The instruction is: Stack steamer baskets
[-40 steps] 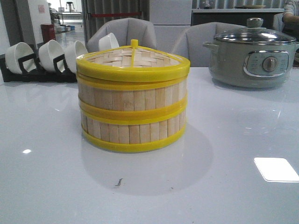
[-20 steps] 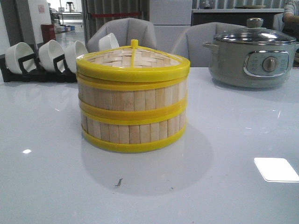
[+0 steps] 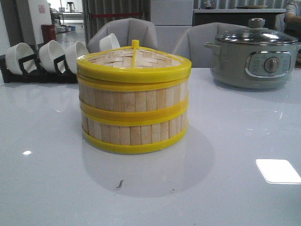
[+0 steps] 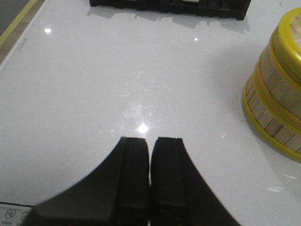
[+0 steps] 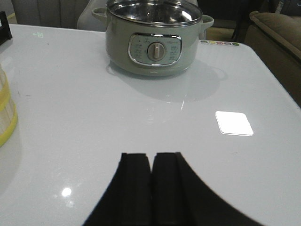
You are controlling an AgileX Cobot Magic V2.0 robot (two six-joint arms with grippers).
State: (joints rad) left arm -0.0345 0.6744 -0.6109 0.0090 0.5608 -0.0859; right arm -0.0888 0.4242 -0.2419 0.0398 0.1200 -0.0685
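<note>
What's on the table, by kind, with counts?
Steamer baskets: 2, stacked
Steamer lid: 1
White bowls: 4
Black rack: 1
Electric pot: 1
Total: 9

Bright, even overhead light fills all three views, throwing glare spots and one square reflection onto the glossy white table (image 3: pixel 47 188). The steamer baskets (image 3: pixel 134 101) cast a soft shadow forward; background furniture looks slightly soft.

Front camera low and close before the steamer baskets (image 3: pixel 134 101), facing forward over the table (image 3: pixel 235 188), wrist cameras angled down, both catching the stack's edge
</note>
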